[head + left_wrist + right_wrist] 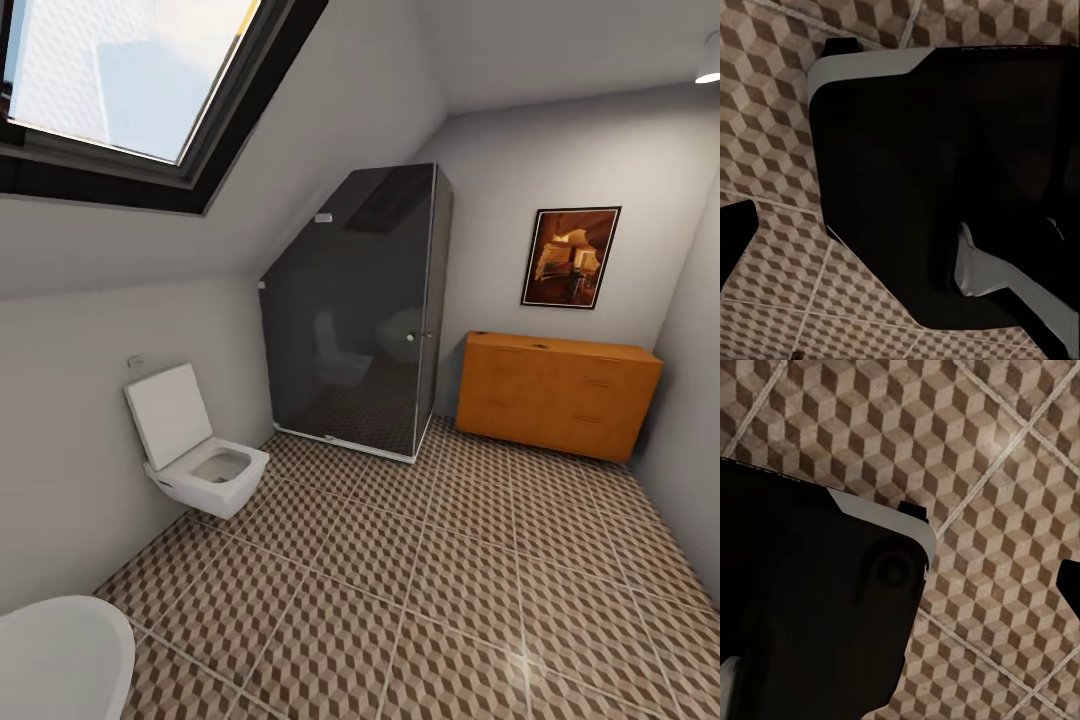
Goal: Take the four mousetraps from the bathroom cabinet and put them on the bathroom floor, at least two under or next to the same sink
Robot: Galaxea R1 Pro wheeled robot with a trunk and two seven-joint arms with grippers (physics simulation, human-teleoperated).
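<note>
Mousetraps: small, dark-looking ones were just visible at this moment; they lay on top of the low, wide orange-brown wooden cabinet (pixel 556 394), which stood shut against the far wall, beneath a dark-framed brown picture (pixel 570 257).

Setting: the cabinet stood just beside a dark smoked-glass shower enclosure (pixel 362 310), across a floor of large square tiles printed with brown, beige and white cubes (pixel 450 590); a white square-edged toilet with raised lid (pixel 196 450) hung on the left wall, under a sloping skylight (pixel 120 70), and the rim of a white rounded fixture (pixel 60 650) filled the near left corner.

Step in hand: judged to be the approach, with the cabinet well apart from the robot and no drawer opened.

Doing it well: the base would best cross the tiles on the right, skirting the toilet and shower corner, and halt square to the drawer fronts with arm room to reach the traps on the cabinet top.

Claws: both wrist views looked down on the cube-patterned tiles past the robot's dark body panels; whether either claw was spread or pressed together could not be told, and nothing was seen held or touched.
</note>
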